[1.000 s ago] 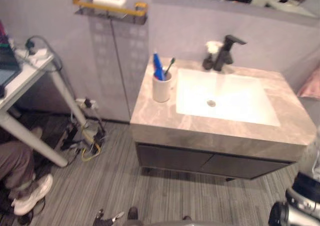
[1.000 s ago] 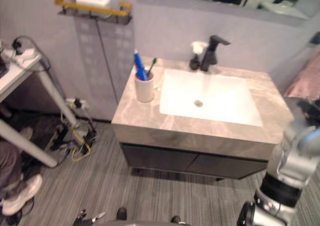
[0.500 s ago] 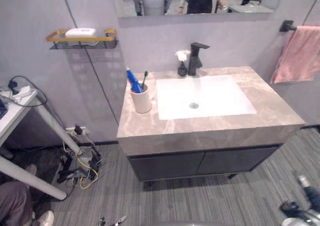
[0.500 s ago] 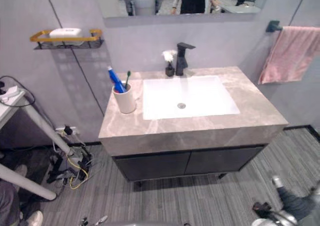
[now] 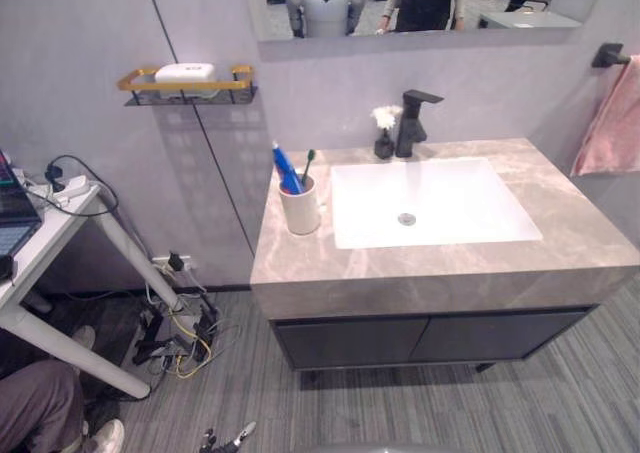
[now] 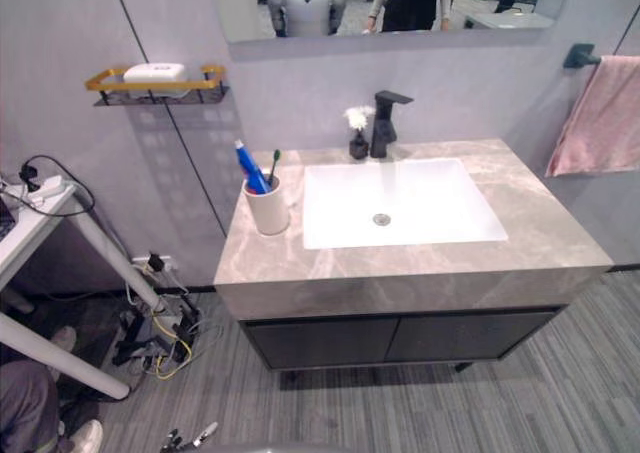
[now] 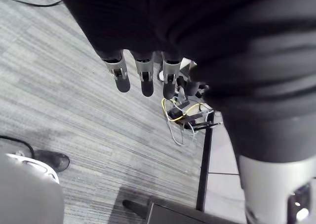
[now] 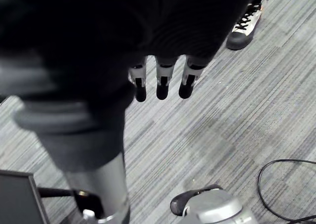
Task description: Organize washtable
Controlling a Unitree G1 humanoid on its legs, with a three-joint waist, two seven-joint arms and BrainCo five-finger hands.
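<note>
**Head camera has shifted; nothing on the washtable has moved**

Compared with half a second ago, the whole scene sits a little further right in both eye views. The things keep their places relative to one another.

The left hand hangs over the striped floor with its fingers straight, side by side and holding nothing. A tangle of cables lies beyond its fingertips. The right hand is the same, fingers relaxed and empty above the floor, with a person's shoe past them.

The washtable stands well apart from both hands. On the left hand's side of its top is a cup holding a blue tube and a green toothbrush. The white basin lies toward the right hand's side, with the black faucet and a small flower vase at its far edge. A pink towel hangs further to that side.
</note>
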